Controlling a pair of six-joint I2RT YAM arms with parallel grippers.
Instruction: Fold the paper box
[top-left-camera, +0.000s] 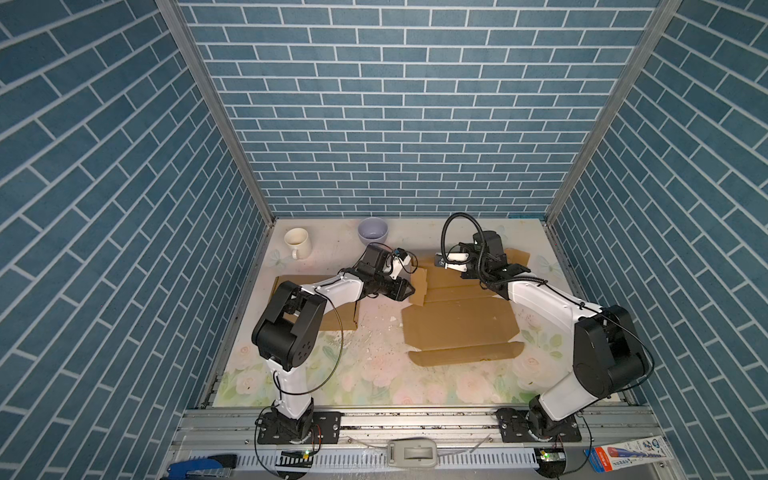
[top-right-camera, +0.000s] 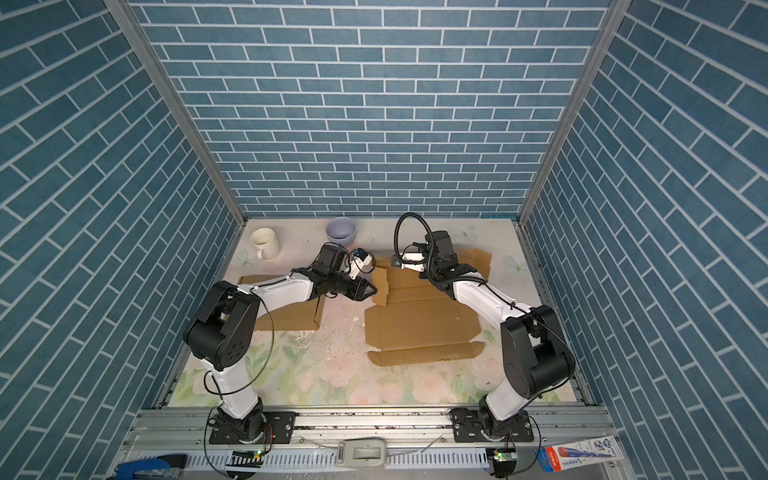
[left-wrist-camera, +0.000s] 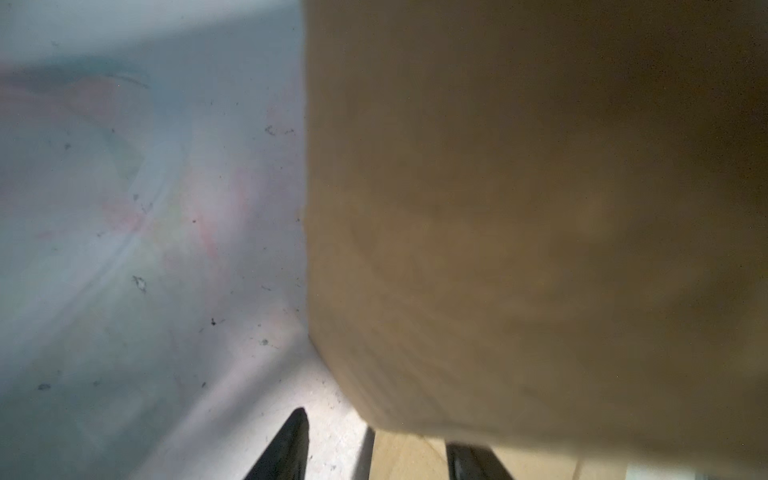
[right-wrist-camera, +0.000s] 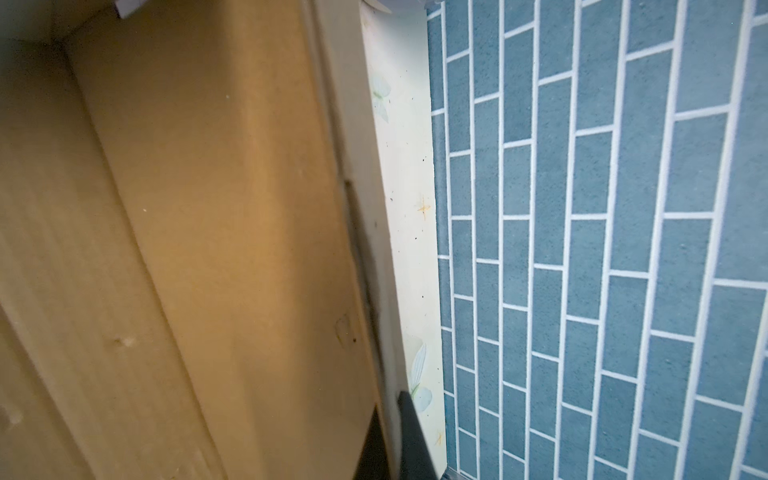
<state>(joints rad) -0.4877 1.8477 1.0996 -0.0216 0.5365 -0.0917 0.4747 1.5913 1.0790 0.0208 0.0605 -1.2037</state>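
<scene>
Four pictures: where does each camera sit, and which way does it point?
Both top views: high at the front, looking down at the table; left arm, right arm and the cardboard box show.
Left wrist: on the left arm, facing a raised box flap; left claw shows.
Right wrist: on the right arm, looking along the box toward the brick wall; right claw shows.
Shared: all show the box.
</scene>
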